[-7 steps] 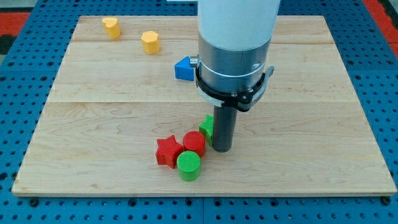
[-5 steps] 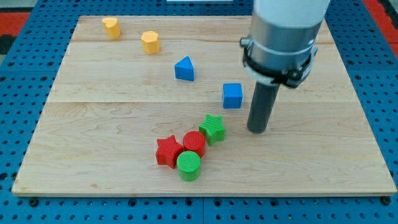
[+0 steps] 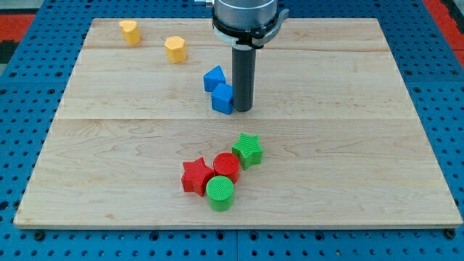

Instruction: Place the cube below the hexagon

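The blue cube (image 3: 222,99) sits near the board's middle, touching the blue triangle (image 3: 214,77) just above and to its left. My tip (image 3: 242,109) is right against the cube's right side. The yellow hexagon (image 3: 175,49) stands at the upper left, well away from the cube. The cube is below and to the right of the hexagon.
A yellow heart-like block (image 3: 130,31) is at the top left. A green star (image 3: 248,150), red cylinder (image 3: 226,167), red star (image 3: 196,176) and green cylinder (image 3: 220,193) cluster at the lower middle of the wooden board (image 3: 362,159).
My tip swung from the lower cluster out to the right, then came in against the cube's right side. The cube has slid left and up, now touching the blue triangle.
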Motion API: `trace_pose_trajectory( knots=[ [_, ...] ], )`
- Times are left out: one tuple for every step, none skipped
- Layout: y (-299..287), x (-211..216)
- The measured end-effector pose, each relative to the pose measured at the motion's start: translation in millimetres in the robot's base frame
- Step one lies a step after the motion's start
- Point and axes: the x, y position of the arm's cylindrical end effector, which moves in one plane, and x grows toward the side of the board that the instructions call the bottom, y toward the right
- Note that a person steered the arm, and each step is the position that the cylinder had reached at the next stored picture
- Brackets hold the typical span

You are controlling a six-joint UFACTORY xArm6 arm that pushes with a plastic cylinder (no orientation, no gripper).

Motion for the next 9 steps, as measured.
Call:
trace_pose_trajectory(
  knots=[
    [-10,-9],
    [-30,-26],
    [-33,-40],
    [-70,-55],
    [-82,-62],
    [-51,-60],
    [-22,-47],
    [-2,-72],
    [-9,-91]
  ],
)
